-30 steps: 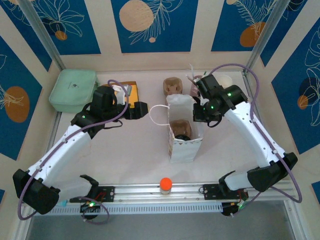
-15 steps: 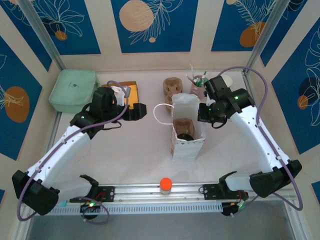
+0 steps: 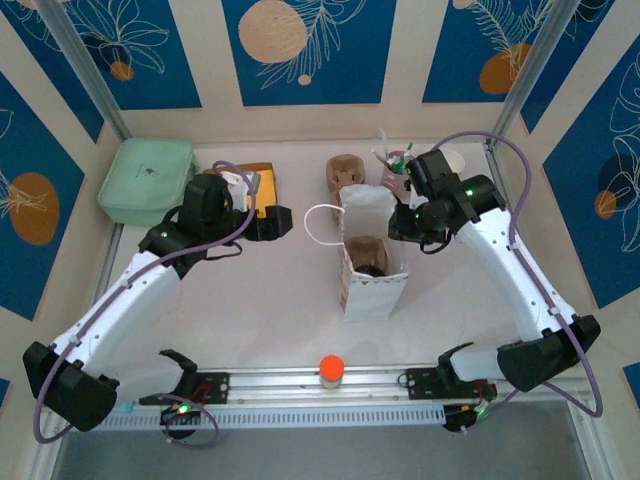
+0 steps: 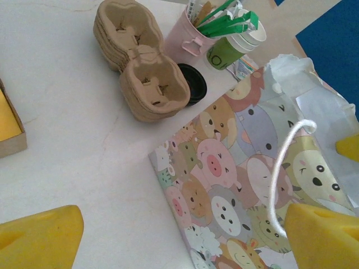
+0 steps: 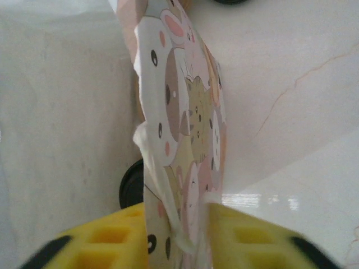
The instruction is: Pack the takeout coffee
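While the left gripper (image 4: 179, 238) hangs spread wide, the right gripper (image 5: 176, 235) straddles the right wall of the cartoon-animal paper bag (image 3: 372, 295), pinch uncertain; the black-lidded paper cup (image 3: 368, 270) sits inside.

Top external looks down over whole tabletop (image 3: 270, 300); left wrist near, right wrist very close; all share paper bag (image 3: 372, 290).

Lab test cell: aluminium frame (image 3: 88, 78), printed backdrop panels (image 3: 330, 60)
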Robot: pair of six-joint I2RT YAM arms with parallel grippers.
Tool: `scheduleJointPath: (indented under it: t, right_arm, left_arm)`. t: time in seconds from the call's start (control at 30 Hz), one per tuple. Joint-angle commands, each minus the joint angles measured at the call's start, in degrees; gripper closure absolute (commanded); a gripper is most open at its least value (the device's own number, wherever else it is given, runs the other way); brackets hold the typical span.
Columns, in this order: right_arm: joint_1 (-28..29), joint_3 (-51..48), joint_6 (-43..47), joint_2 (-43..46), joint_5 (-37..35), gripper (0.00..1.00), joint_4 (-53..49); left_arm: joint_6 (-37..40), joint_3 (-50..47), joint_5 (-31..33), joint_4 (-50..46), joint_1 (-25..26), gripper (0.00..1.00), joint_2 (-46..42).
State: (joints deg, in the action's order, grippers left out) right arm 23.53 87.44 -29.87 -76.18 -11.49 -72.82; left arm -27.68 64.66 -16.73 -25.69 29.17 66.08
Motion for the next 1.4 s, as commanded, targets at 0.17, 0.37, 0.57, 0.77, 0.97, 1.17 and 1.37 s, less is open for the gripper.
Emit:
scheduleJointPath:
  t: [0.17,0.37,0.57,0.77,0.97,1.17,1.37]
  right_arm:
    - [0.44,3.33,0.58,-0.03,-0.92,0.37,-1.73]
    - [0.99,5.06,2.31,0.54,-1.46,0.14,-2.04]
    - [1.08,8.35,3.74,0.33,-4.99,0.01,-4.25]
    - [1.0,10.16,5.88,1.56,-7.48,0.01,-3.9]
    - [-1.23,8.45,7.41,5.55,-7.39,0.01,1.37]
    - [-8.17,6.31,8.94,6.86,-1.77,0.01,7.93]
    - [-15.61,9.43,8.6,3.24,1.56,0.01,9.05]
  left_arm:
    - [2.46,3.36,1.57,-1.64,0.27,0.08,-0.6]
    - [3.94,3.14,1.92,-1.66,0.28,0.07,-1.72]
    - [5.57,3.61,2.27,-1.72,0.28,0.07,-2.95]
    - [6.89,3.36,3.45,-1.99,0.28,0.06,-4.71]
    - [7.77,1.46,4.73,-1.82,0.28,0.06,-6.65]
    - [7.64,-1.37,6.47,-2.5,0.28,0.06,-8.02]
    - [7.08,-4.19,7.25,-2.61,0.28,0.06,-9.22]
